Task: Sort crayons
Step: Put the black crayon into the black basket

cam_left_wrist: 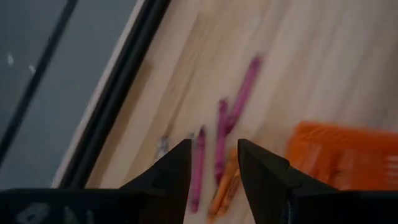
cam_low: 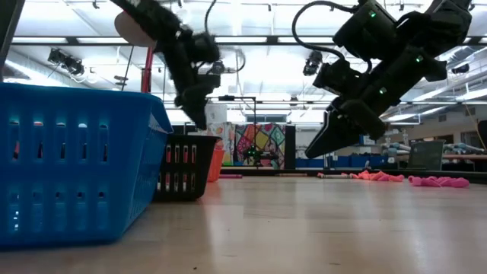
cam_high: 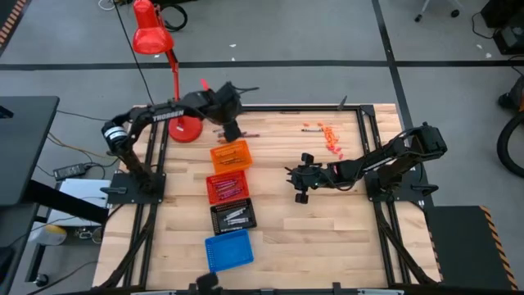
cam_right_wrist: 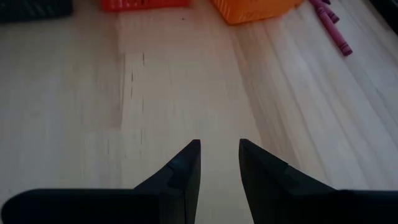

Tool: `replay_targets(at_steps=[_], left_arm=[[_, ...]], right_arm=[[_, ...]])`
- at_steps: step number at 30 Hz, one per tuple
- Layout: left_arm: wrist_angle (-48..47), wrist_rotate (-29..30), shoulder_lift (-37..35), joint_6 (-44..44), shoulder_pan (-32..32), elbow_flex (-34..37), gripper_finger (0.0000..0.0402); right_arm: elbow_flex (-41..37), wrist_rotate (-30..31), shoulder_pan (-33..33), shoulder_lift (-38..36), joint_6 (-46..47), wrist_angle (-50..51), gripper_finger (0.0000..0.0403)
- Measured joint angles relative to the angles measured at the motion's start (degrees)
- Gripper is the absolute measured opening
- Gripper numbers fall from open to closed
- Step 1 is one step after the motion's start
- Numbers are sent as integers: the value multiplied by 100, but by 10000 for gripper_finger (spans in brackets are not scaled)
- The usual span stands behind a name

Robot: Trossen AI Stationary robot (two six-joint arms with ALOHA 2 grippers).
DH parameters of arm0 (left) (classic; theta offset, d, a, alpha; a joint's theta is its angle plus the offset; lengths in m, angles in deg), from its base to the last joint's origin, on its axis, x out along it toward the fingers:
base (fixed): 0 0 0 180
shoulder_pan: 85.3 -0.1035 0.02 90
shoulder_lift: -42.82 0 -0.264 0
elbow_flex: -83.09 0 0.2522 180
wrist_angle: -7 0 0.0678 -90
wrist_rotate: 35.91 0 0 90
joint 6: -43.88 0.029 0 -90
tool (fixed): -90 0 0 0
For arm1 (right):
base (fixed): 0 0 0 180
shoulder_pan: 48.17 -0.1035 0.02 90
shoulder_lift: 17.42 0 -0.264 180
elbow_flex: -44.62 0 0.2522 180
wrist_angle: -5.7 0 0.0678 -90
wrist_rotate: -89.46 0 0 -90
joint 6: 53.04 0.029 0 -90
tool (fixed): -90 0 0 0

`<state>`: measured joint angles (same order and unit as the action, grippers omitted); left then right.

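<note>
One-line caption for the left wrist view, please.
Left hand, open and empty, hovers over maroon and orange crayons beside the orange tray.

You've got four trays in a row: orange tray (cam_high: 230,155), red tray (cam_high: 227,188), black tray (cam_high: 232,215), blue tray (cam_high: 228,249). The table (cam_high: 327,238) is pale wood planks. Orange crayons (cam_high: 331,139) sit in a loose bunch, magenta crayons (cam_left_wrist: 231,122) by the orange tray. The lamp (cam_high: 152,33) is bright red.
</note>
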<state>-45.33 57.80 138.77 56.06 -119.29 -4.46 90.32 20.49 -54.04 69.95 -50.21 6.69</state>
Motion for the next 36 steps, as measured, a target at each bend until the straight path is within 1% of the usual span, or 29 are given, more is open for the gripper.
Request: replay_targets(at_steps=[3, 7, 12, 19, 27, 32, 36], left_arm=[[100, -42, 66, 252, -356, 310, 141], [335, -69, 200, 729, -646, 798, 141], [808, -101, 237, 1062, -781, 1087, 141], [1310, -588, 238, 1312, -940, 1440, 141], [1661, -1134, 238, 1451, -1165, 1520, 141], [1704, -1195, 252, 1555, -1158, 1520, 141], [1741, -1195, 463, 1566, -1156, 1520, 141]], right_arm=[[-1, -2, 0, 0, -6, -30, 113], [0, -4, -11, 0, -18, -69, 113], [0, -10, -11, 0, -48, -221, 113], [0, -144, -11, 0, -63, -244, 114], [0, -166, -12, 0, -48, -247, 114], [0, -231, -17, 0, -46, -247, 114], [0, -334, -29, 0, -41, -246, 114]])
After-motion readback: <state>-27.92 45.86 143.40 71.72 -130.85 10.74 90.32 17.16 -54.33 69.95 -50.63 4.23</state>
